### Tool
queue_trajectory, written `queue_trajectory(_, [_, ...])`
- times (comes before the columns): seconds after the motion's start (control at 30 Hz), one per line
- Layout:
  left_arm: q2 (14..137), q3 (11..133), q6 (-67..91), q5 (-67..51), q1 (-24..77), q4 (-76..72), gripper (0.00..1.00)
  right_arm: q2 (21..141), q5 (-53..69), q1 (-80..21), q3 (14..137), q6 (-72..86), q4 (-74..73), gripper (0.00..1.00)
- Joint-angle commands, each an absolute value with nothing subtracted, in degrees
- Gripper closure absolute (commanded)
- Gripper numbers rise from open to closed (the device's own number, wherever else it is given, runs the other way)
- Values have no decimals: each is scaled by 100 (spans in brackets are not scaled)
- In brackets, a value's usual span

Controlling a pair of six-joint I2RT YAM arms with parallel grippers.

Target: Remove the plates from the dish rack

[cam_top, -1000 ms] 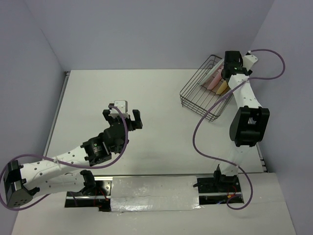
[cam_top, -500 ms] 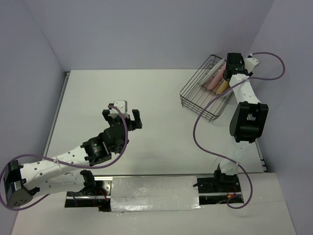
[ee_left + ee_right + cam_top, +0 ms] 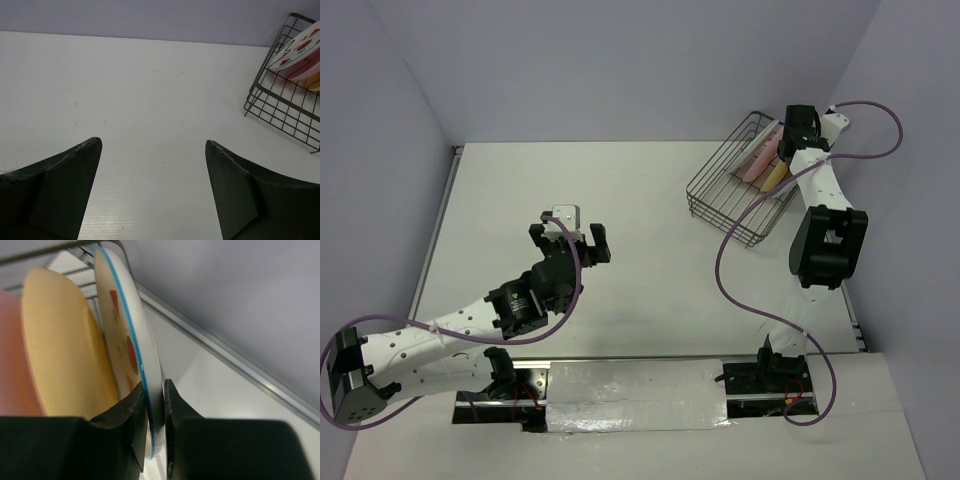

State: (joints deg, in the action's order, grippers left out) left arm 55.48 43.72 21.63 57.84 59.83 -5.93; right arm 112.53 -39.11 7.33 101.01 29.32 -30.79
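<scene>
The black wire dish rack (image 3: 732, 195) stands at the back right of the table. It holds the pink plate (image 3: 757, 160) and the yellow-orange plate (image 3: 775, 177) on edge. My right gripper (image 3: 788, 140) is over the rack's far end. In the right wrist view it (image 3: 155, 405) is shut on the rim of the strawberry plate (image 3: 131, 335), which stands upright beside the yellow-orange plate (image 3: 60, 340). My left gripper (image 3: 570, 243) is open and empty over the middle of the table. Its wrist view shows the rack (image 3: 280, 107) with the strawberry plate (image 3: 300, 47) far to the right.
The right arm's purple cable (image 3: 730, 260) loops over the table in front of the rack. The back wall (image 3: 910, 150) stands close behind the rack. A metal strip (image 3: 440, 220) runs along the table's left edge.
My right wrist has shifted a little to the right at the rack's far end. The left arm has not moved.
</scene>
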Motion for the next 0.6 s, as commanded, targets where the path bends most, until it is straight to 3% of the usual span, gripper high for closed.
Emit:
queue_trajectory(0.0, [5414,4509,2268,5845,6012,-738,4,11364,-3955,765,10502,3093,-2856,98])
queue_trajectory(0.57, [5423,4500,2285,5880,6012,-756,4,11355,-3841,738,11865,2646,-3585,100])
